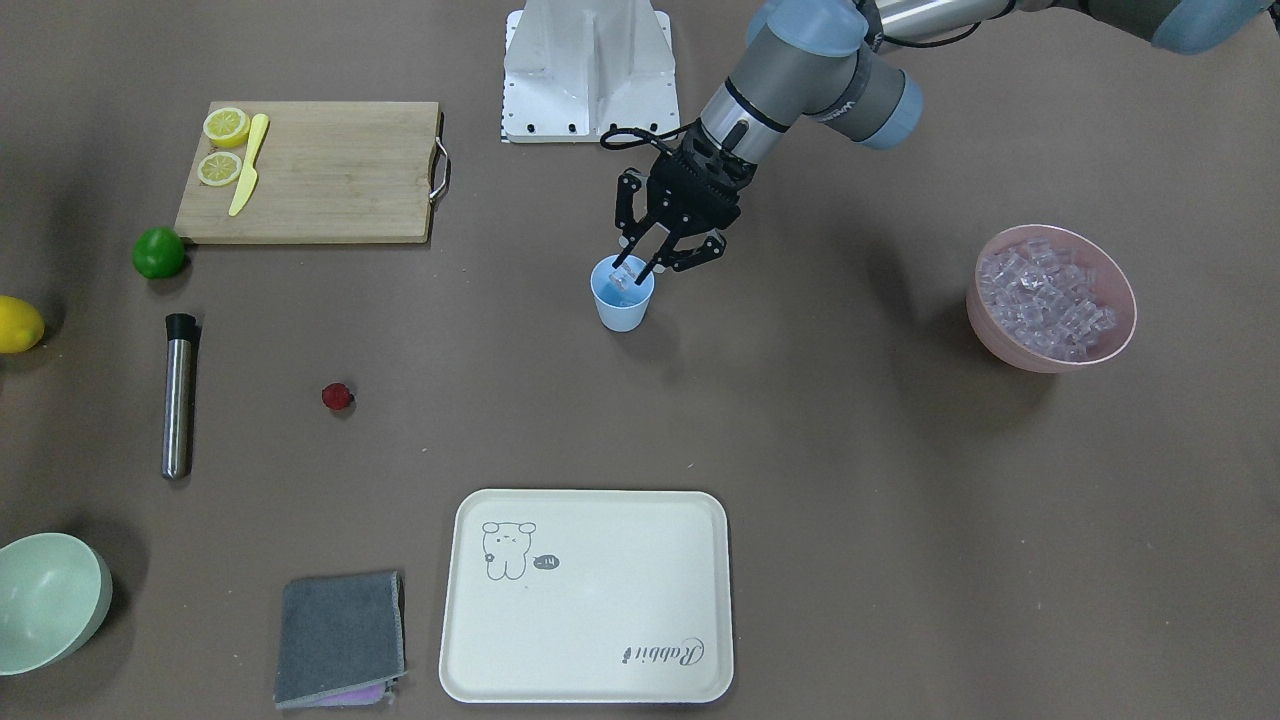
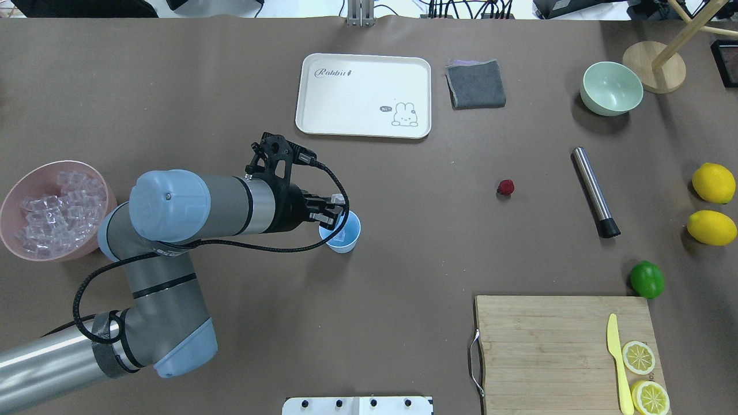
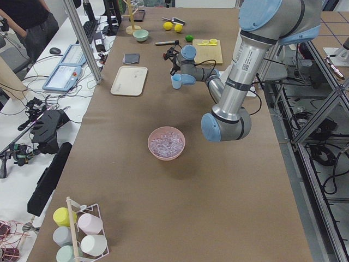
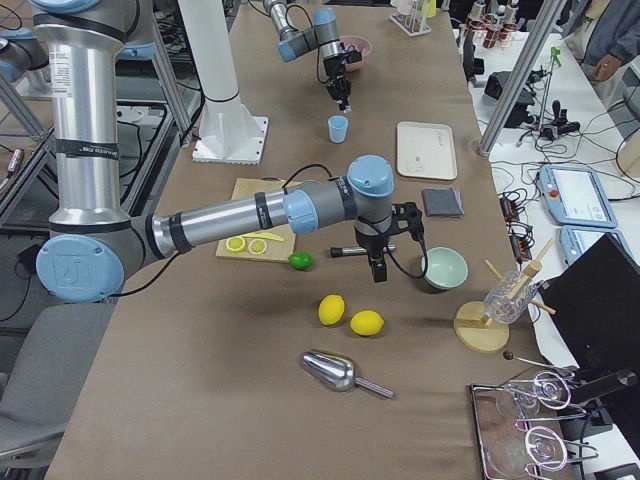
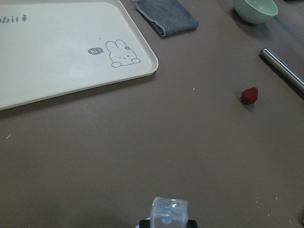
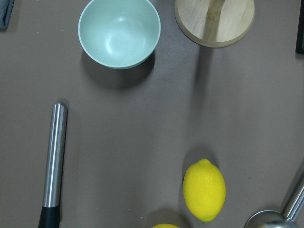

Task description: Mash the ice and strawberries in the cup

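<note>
The front-facing camera looks steeply down from across the table (image 1: 900, 500), base (image 1: 588, 75) at top centre. The overhead one looks down from behind the robot, base at bottom centre; both share the tray (image 1: 585, 600), cup (image 1: 622, 298), board (image 1: 320, 170) and muddler (image 1: 178, 400), turned end for end. The left side camera looks along the table from the end by the pink bowl (image 3: 166, 143), the right one from the end by the lemons (image 4: 367, 322). The left wrist camera sits low and close, ice (image 5: 169, 212) at bottom centre, strawberry (image 5: 250, 95) at right. The right wrist camera looks straight down on the green bowl (image 6: 118, 33) and muddler
</note>
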Controlling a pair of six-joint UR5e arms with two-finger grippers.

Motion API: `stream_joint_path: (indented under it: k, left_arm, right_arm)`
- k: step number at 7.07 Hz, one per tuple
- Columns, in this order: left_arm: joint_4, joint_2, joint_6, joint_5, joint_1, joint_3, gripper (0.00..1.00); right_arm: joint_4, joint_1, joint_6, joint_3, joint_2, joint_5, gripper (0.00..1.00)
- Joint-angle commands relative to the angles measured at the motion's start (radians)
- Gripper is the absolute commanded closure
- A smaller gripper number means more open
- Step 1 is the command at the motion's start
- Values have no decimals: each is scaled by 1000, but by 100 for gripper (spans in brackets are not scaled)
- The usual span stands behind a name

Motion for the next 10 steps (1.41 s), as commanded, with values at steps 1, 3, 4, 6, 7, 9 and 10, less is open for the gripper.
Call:
stream_joint_path:
  k: [1, 3, 4, 6, 7, 9, 10]
  left_arm:
    - [-2, 7, 1, 8, 6, 5, 100]
    - [-2, 10, -2, 8, 9, 2, 100]
    - [-2, 11, -1, 8, 12, 7, 100]
    - [-2, 13, 2, 9, 20, 14, 90]
    - [-2, 11, 2, 9, 20, 13, 65]
    - [-11, 10, -2, 9, 17, -2, 4]
    - [-6, 11, -4, 6, -3, -22, 3]
  right_arm:
    - [0, 0, 0, -2, 5, 0, 0]
    - [0, 0, 0, -2, 10, 0, 0]
    - [0, 0, 0, 0, 10, 0, 0]
    - [0, -1, 0, -2, 10, 0, 0]
    - [0, -1, 0, -2, 10, 2, 0]
    - [0, -1, 0, -2, 10, 2, 0]
    - [0, -1, 1, -2, 10, 5, 0]
